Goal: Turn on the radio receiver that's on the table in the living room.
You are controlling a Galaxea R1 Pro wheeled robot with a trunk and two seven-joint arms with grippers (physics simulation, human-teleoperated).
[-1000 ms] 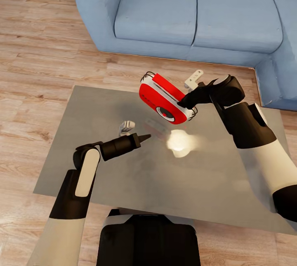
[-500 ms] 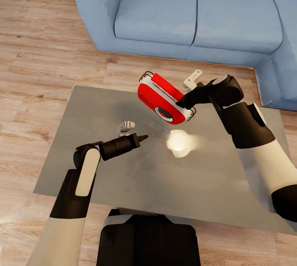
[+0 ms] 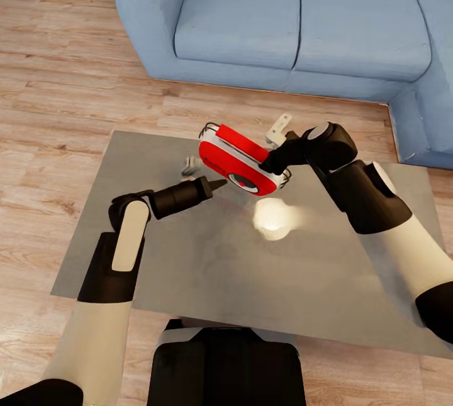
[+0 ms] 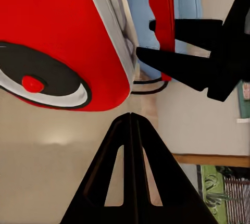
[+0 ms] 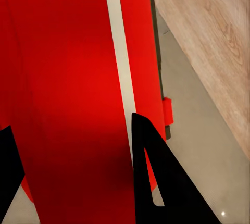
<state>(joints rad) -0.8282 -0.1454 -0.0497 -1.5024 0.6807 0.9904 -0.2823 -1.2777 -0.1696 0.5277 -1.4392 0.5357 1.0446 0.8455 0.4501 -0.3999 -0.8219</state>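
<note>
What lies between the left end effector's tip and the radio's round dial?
Nothing. In the left wrist view, the shut left end effector points at the radio receiver, just short of its red edge; nothing blocks the way to the dial.

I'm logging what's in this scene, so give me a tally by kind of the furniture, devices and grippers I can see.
Radio: 1
Table: 1
Sofa: 1
Grippers: 2, the left gripper shut near the radio, the right gripper clamped on it
Total: 5
</note>
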